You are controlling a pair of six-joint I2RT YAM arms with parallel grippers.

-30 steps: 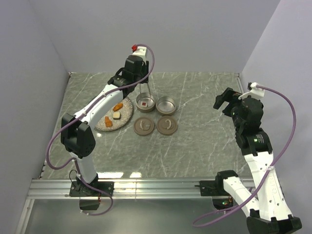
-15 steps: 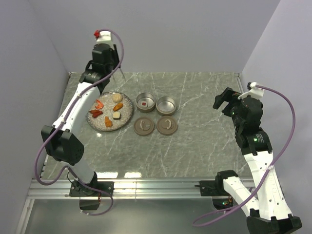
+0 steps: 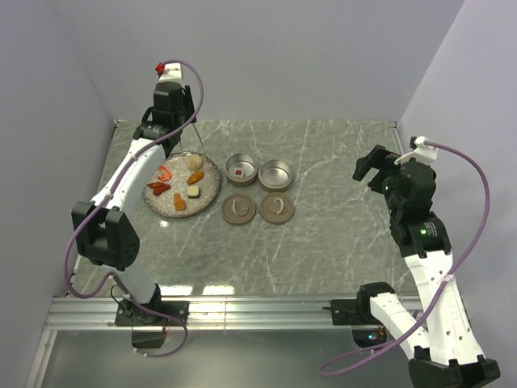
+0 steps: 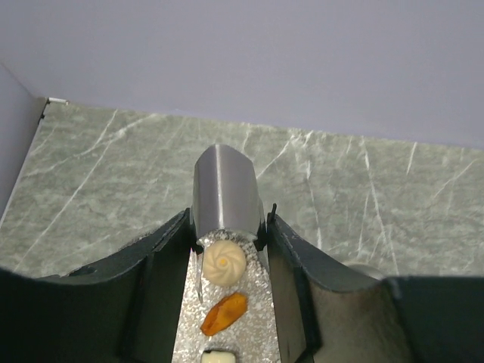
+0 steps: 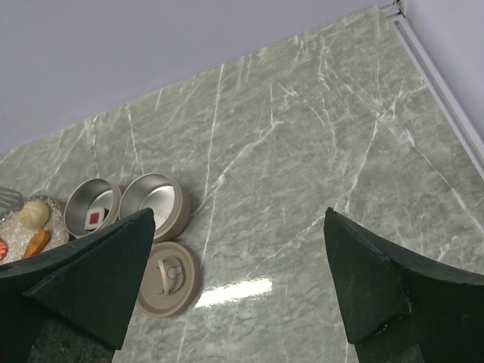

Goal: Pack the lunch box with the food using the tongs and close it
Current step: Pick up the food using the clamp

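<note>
While the left gripper (image 4: 227,215) clamps the silvery tongs (image 4: 225,189) between half-closed fingers, they hang over the far edge of the speckled plate (image 3: 212,191), near a white dumpling (image 4: 224,264). Most food pieces (image 3: 179,202) lie on the plate; one red piece (image 3: 241,172) sits in the tin (image 3: 229,166) just right of it. Well right of the plate, the right gripper (image 5: 240,215) gapes wide, holding nothing.

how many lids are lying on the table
2. One lid lies by the left tin, on its near side; the other lid likewise by the right tin. None looks hidden.
</note>
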